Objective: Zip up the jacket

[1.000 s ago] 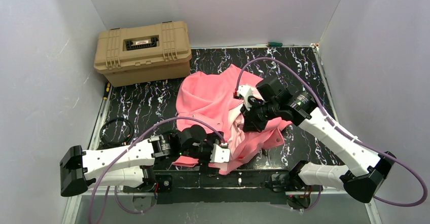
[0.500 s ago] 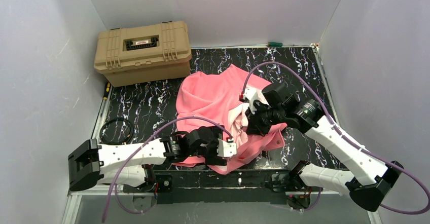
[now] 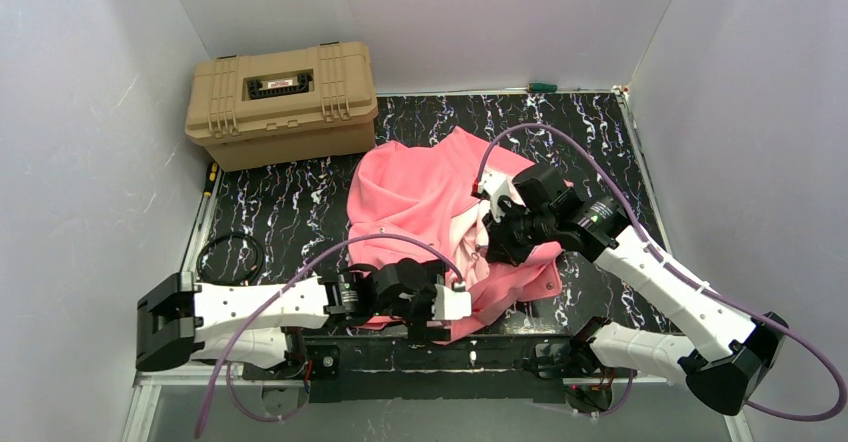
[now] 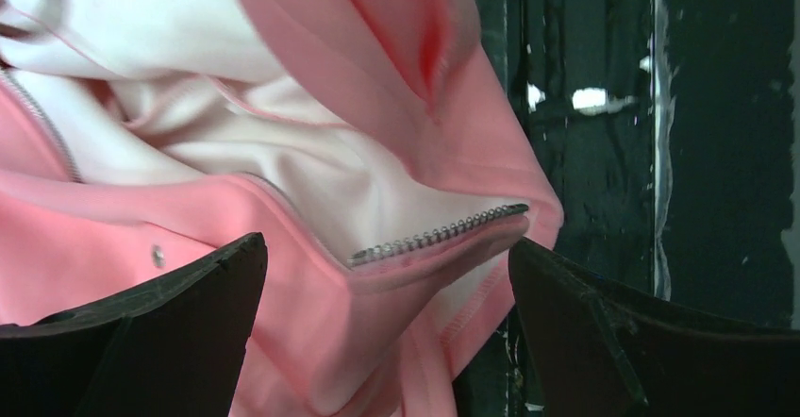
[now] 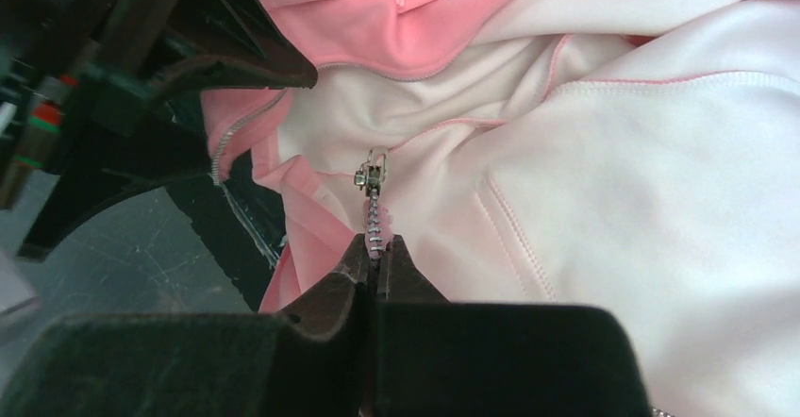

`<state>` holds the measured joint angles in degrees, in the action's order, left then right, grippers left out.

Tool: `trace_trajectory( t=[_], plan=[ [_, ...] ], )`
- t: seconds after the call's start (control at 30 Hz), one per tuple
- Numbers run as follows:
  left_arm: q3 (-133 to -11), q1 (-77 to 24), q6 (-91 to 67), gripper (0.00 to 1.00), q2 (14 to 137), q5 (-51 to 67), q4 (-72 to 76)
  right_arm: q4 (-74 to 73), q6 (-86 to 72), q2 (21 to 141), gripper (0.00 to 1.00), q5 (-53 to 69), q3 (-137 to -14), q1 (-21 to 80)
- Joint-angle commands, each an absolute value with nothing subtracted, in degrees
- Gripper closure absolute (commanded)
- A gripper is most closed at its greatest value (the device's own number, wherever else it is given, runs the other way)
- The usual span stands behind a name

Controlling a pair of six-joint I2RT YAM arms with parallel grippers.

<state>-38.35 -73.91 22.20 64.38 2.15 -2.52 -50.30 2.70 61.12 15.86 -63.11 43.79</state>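
Movement over the last second is small. My left arm has slid sideways along the hem of the jacket [image 3: 410, 187], the edge farthest from the tan case [image 3: 283, 102]. The left fingers [image 4: 236, 266] now stand spread wide and hold nothing. The loose end of one row of zipper teeth [image 4: 439, 233] lies between them, over the pale lining.

A little nearer the case, my right arm has drawn back slightly. The right fingers [image 5: 375, 266] are pressed together, pinching the other zipper tape, and the slider [image 5: 373, 174] sits just beyond their tips.

The jacket itself lies crumpled and open on the tabletop [image 3: 290, 197], its far edge just beside the case's near right corner, and the heap has barely shifted.

I judge that the two halves are being lined up: one side is secured, and the free end is framed but not yet gripped. The zipper is not joined anywhere I can see, so the real work is still ahead. Closing the left fingers on that free end looks like the next need.
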Motion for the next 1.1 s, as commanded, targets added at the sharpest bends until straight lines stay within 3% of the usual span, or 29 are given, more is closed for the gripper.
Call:
trace_trajectory(
  t=[0.0,0.13,0.23,0.3,0.37,0.4,0.67,0.93,0.97,1.0,1.03,1.07],
  plan=[
    [-35.02,-74.61,24.83,0.02,65.34,3.15,-0.97,-47.85,1.22,60.82,0.99,12.82,-65.16,42.99],
    [-33.46,-72.95,25.28,0.02,64.98,0.84,-1.29,-46.35,0.84,59.92,0.99,13.07,-64.50,42.82],
    [-35.70,-68.77,26.03,0.18,64.40,3.75,-4.43,-46.16,1.17,59.77,0.99,12.75,-64.59,42.65],
    [-37.70,-63.53,26.16,0.37,63.71,7.13,-6.66,-45.66,1.40,59.85,0.99,12.37,-64.49,42.51],
    [-40.04,-57.56,27.00,0.87,62.82,10.59,-8.81,-44.78,1.32,59.88,0.99,11.80,-63.95,42.32],
    [-41.17,-54.19,28.07,1.00,62.27,12.35,-10.45,-44.29,1.13,59.86,0.99,11.59,-63.64,42.22],
    [-48.55,-41.50,42.95,1.00,61.34,21.47,-11.13,-40.88,0.54,59.36,0.99,5.20,-63.02,40.25],
    [-68.87,-36.36,50.99,1.00,85.63,42.73,-17.81,-36.62,0.35,60.53,0.99,3.66,-63.18,32.26],
    [-68.90,-37.39,50.71,0.95,87.89,42.95,-16.49,-36.31,0.35,60.63,0.99,3.89,-63.11,31.64],
    [-68.83,-38.52,51.02,0.81,89.89,42.04,-15.71,-36.17,0.35,60.72,0.99,4.47,-63.17,31.30],
    [-68.72,-39.71,51.64,0.54,91.72,40.52,-15.38,-36.06,0.35,60.69,0.99,4.90,-63.20,31.14],
    [-68.43,-40.64,51.15,0.36,93.19,38.46,-14.45,-36.12,0.35,60.54,0.99,5.14,-63.15,31.12]
  ],
)
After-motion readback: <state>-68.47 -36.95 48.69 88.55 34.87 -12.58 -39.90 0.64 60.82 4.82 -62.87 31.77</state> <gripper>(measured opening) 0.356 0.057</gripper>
